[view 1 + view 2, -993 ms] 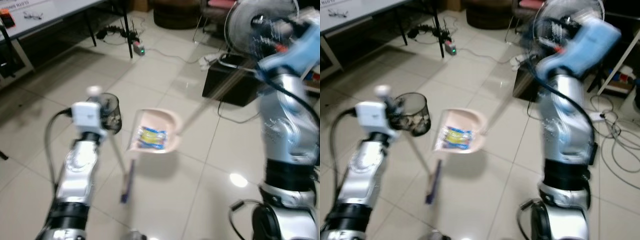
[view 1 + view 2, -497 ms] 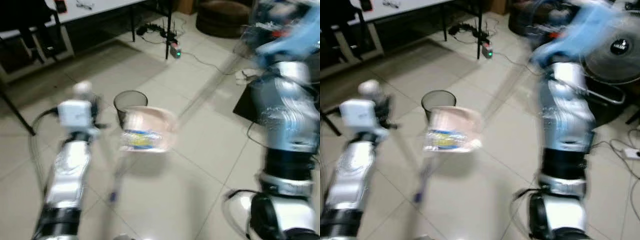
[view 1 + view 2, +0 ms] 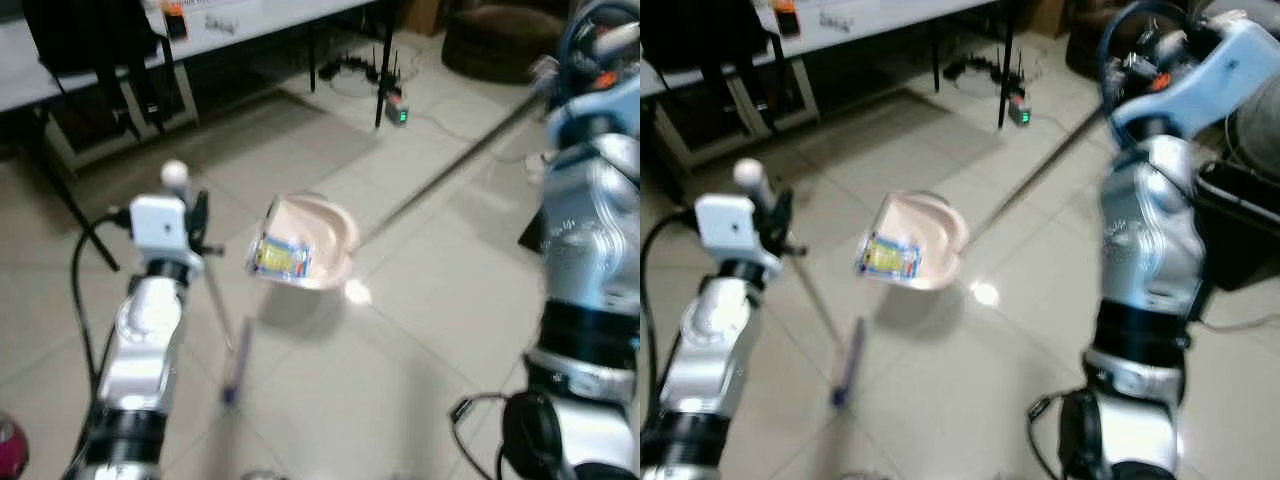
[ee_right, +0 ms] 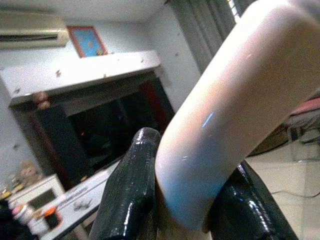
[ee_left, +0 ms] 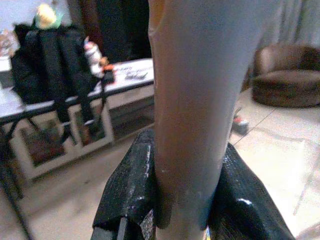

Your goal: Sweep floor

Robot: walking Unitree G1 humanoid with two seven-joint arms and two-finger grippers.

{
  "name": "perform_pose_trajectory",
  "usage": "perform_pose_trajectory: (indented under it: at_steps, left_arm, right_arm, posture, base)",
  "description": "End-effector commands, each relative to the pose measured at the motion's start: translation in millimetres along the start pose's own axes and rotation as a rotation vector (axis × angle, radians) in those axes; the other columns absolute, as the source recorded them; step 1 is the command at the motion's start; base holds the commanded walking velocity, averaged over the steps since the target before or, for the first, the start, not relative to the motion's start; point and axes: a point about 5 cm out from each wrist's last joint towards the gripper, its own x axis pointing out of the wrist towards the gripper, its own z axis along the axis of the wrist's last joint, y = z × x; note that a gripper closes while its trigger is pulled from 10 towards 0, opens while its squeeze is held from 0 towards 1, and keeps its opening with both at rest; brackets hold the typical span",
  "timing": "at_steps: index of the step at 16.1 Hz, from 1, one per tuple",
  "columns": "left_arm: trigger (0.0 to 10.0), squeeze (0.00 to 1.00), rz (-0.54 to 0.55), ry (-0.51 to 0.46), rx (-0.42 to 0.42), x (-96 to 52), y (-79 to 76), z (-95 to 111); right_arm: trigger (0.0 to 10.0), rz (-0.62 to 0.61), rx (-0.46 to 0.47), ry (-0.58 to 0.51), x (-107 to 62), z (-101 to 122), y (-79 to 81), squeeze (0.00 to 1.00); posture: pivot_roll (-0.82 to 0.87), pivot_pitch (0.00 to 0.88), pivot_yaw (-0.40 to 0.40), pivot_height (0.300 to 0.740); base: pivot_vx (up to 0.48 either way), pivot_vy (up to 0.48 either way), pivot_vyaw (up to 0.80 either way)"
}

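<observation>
- My right tool is squeezed tight on the long pale handle of the dustpan, up high by my right shoulder.
- My left tool is squeezed tight on the broom stick, out in front on my left side.
- The dustpan hangs in the air above the floor, its open top facing up.
- A yellow and blue wrapper lies inside it. I think it could slide out if I tip the pan or swing it.
- The pan is pink and shaped like a scoop.
- The broom stick points down toward the floor, and its blue end looks blurry.
- A table with black legs stands behind; the handle could bump it.
</observation>
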Motion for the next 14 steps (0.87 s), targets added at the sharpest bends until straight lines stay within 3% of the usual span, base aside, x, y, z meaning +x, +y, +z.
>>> perform_pose_trajectory:
  at_steps: [1,5,14]
  left_arm:
    - [10.0,0.0,-0.013,-0.029,-0.009,3.5,-5.2,5.0]
    - [10.0,0.0,-0.032,-0.017,-0.027,1.2,-13.8,0.3]
    - [10.0,0.0,-0.038,-0.022,-0.04,-0.4,-13.8,-0.6]
  right_arm:
    - [10.0,0.01,0.004,-0.094,2.3,19.2,-0.5,0.0]
    - [10.0,0.03,-0.108,-0.145,0.4,22.6,-0.3,0.0]
    - [10.0,-0.038,-0.168,-0.214,-1.8,27.5,-14.0,0.0]
  posture:
    - [-0.05,0.065,0.055,0.74]
    - [-0.06,0.068,0.058,0.74]
    - [-0.06,0.07,0.058,0.74]
  base:
    - [0.368,0.0,0.0]
    - [0.381,0.0,0.0]
    - [0.435,0.0,0.0]
